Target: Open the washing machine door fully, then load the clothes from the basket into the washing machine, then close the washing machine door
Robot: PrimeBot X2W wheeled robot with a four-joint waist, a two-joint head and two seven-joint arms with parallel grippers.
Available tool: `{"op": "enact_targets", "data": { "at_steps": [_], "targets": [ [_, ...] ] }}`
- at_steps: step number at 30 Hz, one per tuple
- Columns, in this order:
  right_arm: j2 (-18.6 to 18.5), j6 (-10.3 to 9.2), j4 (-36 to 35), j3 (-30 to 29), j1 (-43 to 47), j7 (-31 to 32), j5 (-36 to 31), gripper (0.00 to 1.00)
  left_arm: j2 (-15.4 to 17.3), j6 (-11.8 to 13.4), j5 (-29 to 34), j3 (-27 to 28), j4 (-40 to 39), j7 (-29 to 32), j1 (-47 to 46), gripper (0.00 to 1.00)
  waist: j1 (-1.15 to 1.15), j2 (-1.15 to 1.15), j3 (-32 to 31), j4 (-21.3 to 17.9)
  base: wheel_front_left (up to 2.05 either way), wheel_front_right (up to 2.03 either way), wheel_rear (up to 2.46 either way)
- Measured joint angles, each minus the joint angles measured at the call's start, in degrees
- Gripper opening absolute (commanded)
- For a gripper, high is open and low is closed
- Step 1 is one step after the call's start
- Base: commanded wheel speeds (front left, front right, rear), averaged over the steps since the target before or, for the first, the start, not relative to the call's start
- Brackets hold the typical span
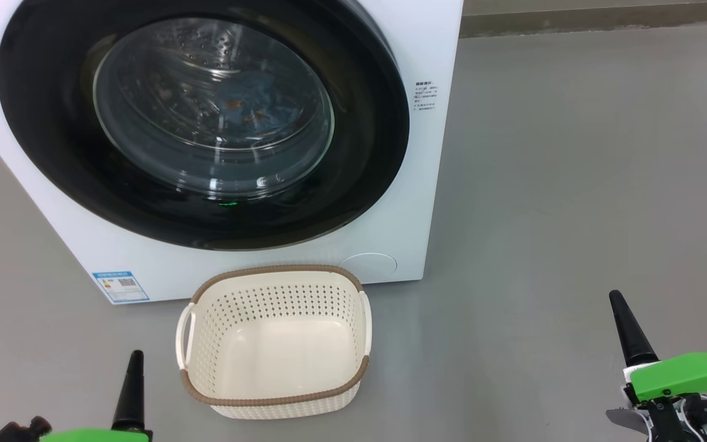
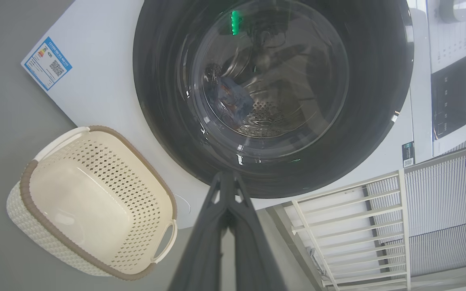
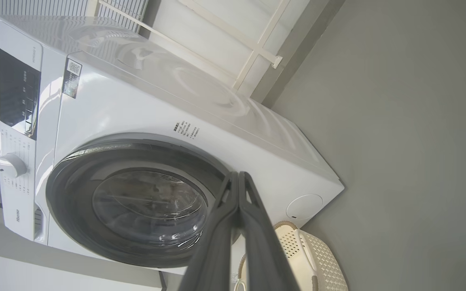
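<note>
Observed round glossy black door (image 1: 40,123) shut, cream perforated basket (image 1: 274,301) at its 6 o'clock, left tool (image 1: 137,362) and right tool (image 1: 620,307) closed, empty.

Head view: the top edge cuts off the washer (image 1: 433,184) and its door (image 1: 46,153), and reflections in the glass blur the clothes (image 1: 249,110) behind it. The label (image 1: 120,286) print is too small to read. Right wrist view: the bottom edge crops the basket (image 3: 322,254), and the right gripper (image 3: 239,176) hides its near side.
</note>
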Motion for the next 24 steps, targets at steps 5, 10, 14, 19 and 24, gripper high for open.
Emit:
{"op": "enact_targets", "data": {
  "at_steps": [5, 10, 14, 19, 24],
  "targets": [
    [0.4, 0.00, 0.0, -0.6, 0.0, 0.7, 2.7, 0.00, -0.1, 0.0, -2.0, 0.5, -0.2, 1.0, 0.0, 0.00, 0.00, 0.00, 0.0, 0.1, 0.00, 0.00, 0.00],
    [0.9, -0.01, -0.1, -1.2, 0.0, 1.3, 5.6, 0.00, -0.4, 0.0, -4.5, 1.1, -0.5, 1.5, 0.0, 0.00, 0.00, 0.00, 0.0, 0.2, 0.00, 0.00, 0.00],
    [1.1, -0.01, -0.1, -1.7, 0.0, 1.8, 6.7, 0.00, -0.6, 0.0, -5.6, 1.4, -0.6, 2.0, 0.0, 0.00, 0.00, 0.00, 0.0, 0.2, 0.00, 0.00, 0.00],
    [1.5, -0.01, -0.2, -2.3, 0.0, 2.8, 9.6, 0.00, -0.8, 0.0, -8.3, 2.2, -0.8, 3.2, 0.0, 0.00, 0.00, 0.00, 0.1, 0.3, 0.00, 0.00, 0.00],
    [2.1, -0.01, -0.4, -2.9, 0.0, 3.8, 12.3, 0.00, -1.1, 0.0, -10.6, 2.6, -0.9, 4.0, 0.0, 0.00, 0.00, 0.00, 0.1, 0.4, 0.00, 0.00, 0.00]
  ]
}}
